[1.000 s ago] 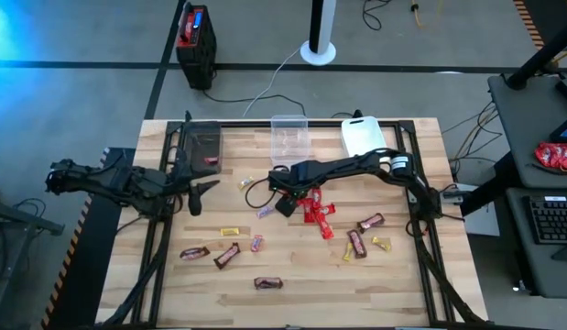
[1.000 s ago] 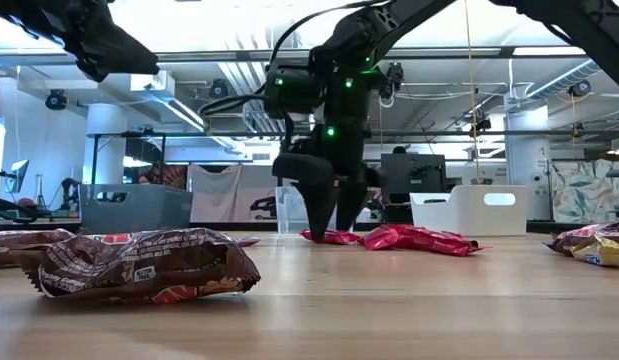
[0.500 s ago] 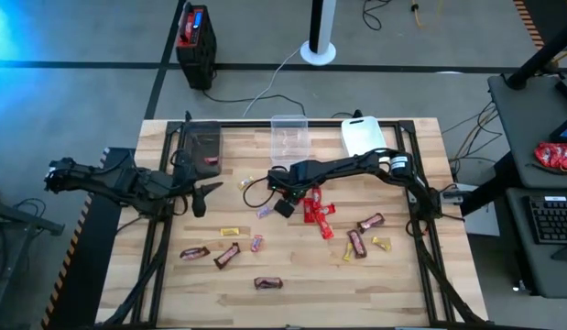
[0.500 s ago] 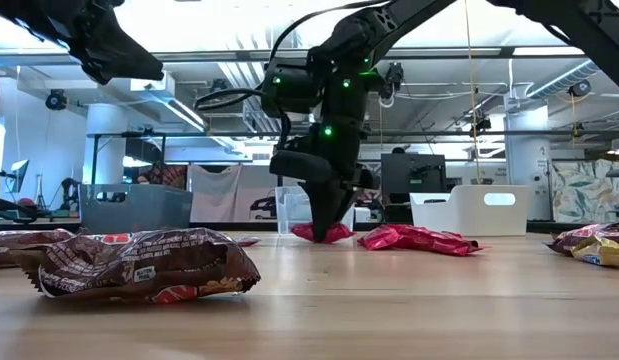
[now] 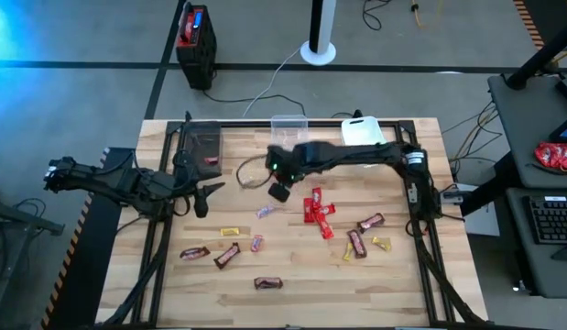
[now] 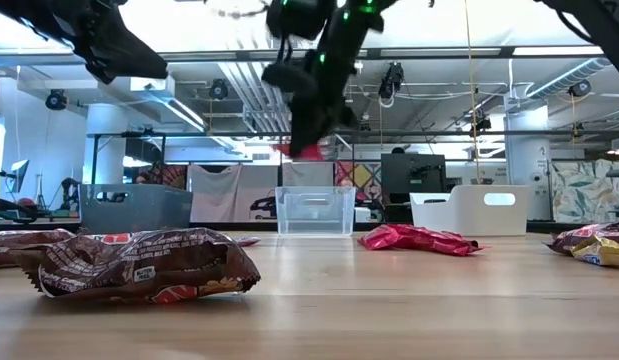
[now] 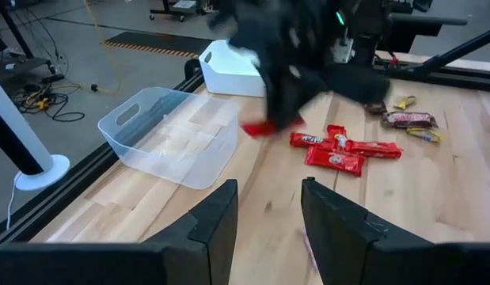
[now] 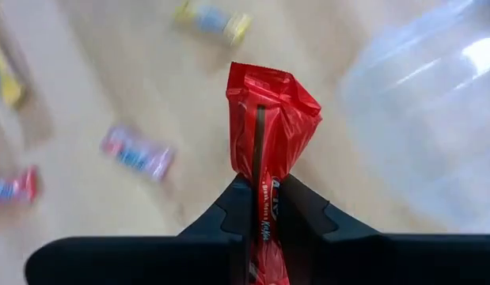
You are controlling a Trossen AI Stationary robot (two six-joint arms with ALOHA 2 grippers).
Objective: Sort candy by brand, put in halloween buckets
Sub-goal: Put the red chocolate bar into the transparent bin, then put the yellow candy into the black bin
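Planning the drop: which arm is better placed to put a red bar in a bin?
The right: its gripper already holds a red bar lifted near the clear bin. The left gripper waits empty.

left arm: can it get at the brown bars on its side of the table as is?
Probably yes. The left gripper hangs open above bare wood, and nothing lies between it and the brown bars.

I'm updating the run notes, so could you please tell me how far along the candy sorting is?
Early. Done: one red item shows in the grey bin; what the clear bin and white bin hold is hard to tell. In hand: the right gripper is shut on a red bar, lifted near the clear bin. Left: more red bars, brown bars and small yellow and pink pieces lie on the table. The left gripper waits by the grey bin.
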